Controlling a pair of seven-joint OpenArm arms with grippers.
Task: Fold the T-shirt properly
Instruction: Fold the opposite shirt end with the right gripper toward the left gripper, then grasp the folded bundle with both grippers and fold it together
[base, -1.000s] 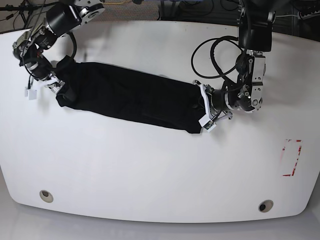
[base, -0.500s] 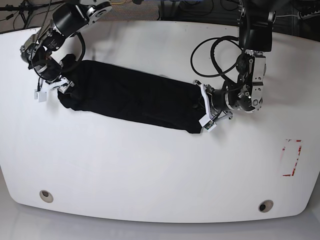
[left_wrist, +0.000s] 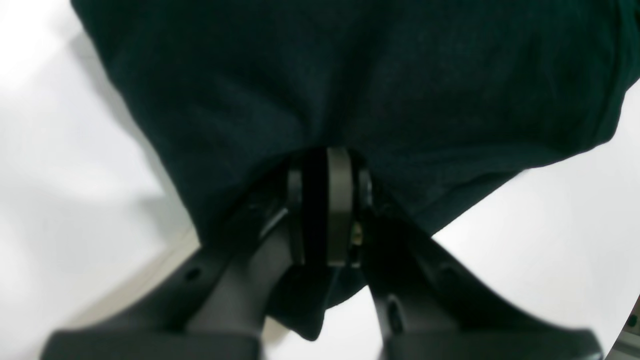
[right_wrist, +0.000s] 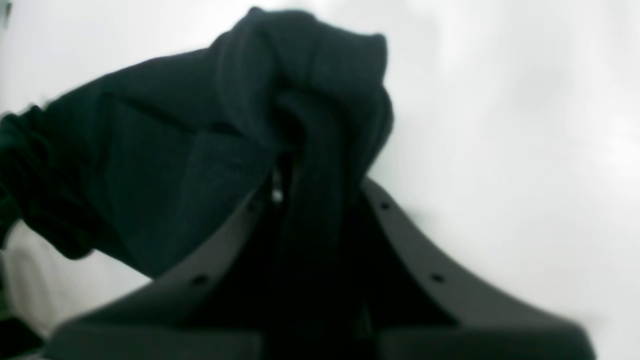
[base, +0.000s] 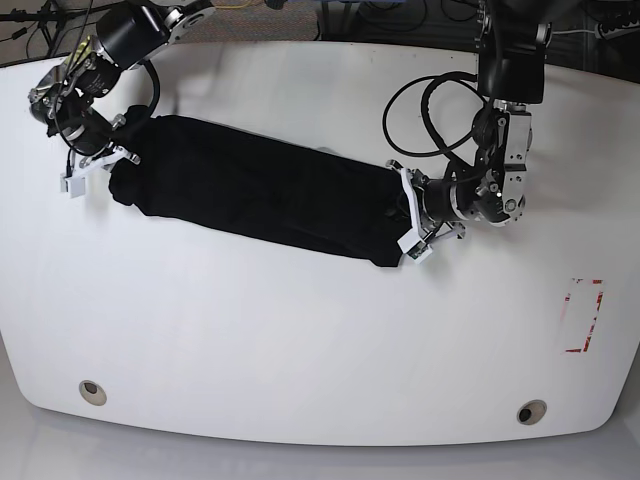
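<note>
The T-shirt (base: 260, 195) lies stretched across the table (base: 300, 340) (a long band). The left gripper (base: 408, 222) and the right gripper (base: 108, 165) each pinch one end.

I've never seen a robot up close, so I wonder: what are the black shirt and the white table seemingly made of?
The T-shirt looks like soft matte knit cloth, probably cotton: it bunches and drapes where the right gripper pinches it. The table seems a hard, smooth white board, perhaps laminate; its faint sheen suggests so.

Black T-shirt (base: 260, 195) stretched long across white table (base: 300, 340); arms' fingers at both ends
</note>
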